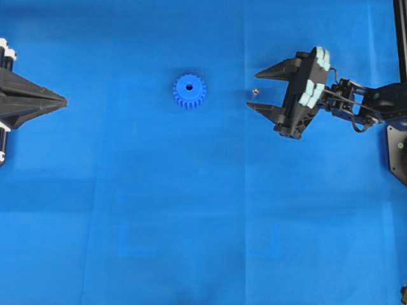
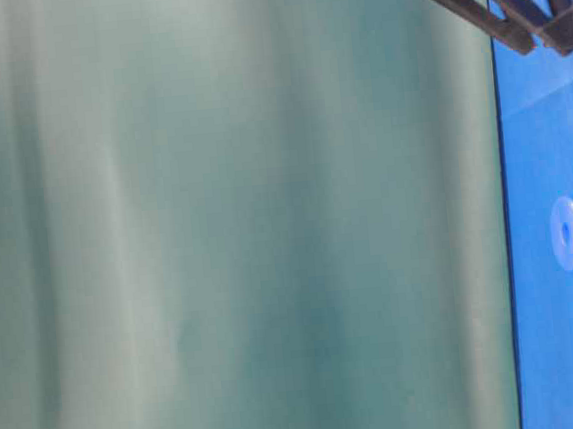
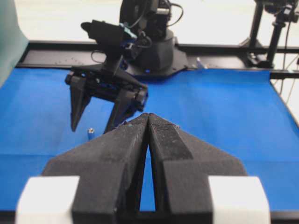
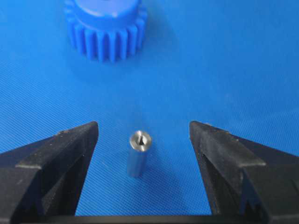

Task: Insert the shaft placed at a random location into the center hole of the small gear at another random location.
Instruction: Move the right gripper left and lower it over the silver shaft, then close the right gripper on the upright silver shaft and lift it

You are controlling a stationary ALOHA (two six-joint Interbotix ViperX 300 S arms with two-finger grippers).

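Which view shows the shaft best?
The right wrist view: the shaft stands upright, close and sharp, between the open right claw. Overhead and left wrist views show only a tiny speck; the table-level view misses it.

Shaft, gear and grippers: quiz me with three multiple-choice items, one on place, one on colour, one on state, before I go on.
1. Where is the shaft?
A. in the small gear's center hole
B. upright between the right gripper's open fingers
C. in the left gripper

2. What colour is the small gear?
A. red
B. white
C. blue

3. How is the left gripper?
A. shut, empty
B. wide open
C. shut on the gear

Key: B, it stands untouched inside the right gripper; C, blue on blue cloth; A, its fingers meet with nothing between.
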